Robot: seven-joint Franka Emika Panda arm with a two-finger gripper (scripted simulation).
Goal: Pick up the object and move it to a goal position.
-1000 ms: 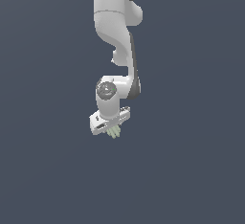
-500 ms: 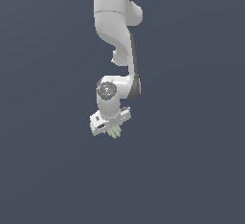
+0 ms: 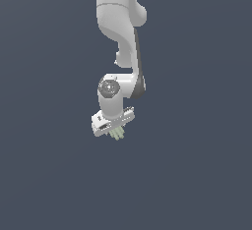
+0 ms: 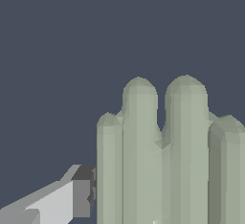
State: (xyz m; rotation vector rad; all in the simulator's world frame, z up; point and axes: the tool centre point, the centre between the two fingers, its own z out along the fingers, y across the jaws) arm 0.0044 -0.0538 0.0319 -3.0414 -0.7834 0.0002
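Observation:
The object (image 3: 118,133) is a small pale grey-green ribbed piece that pokes out below my white gripper (image 3: 116,131) in the exterior view, held above the dark floor. In the wrist view the object (image 4: 162,161) fills the lower right of the frame as several rounded rods joined side by side. One grey-tipped finger (image 4: 79,192) presses against its side there; the other finger is out of view. My gripper is shut on the object.
The white arm (image 3: 120,32) comes down from the upper edge of the exterior view. Around it there is only a plain dark grey-blue ground (image 3: 197,175), with no other object and no goal marker showing.
The gripper with the object in it has shifted slightly up and toward the exterior view's left. The grasp looks the same.

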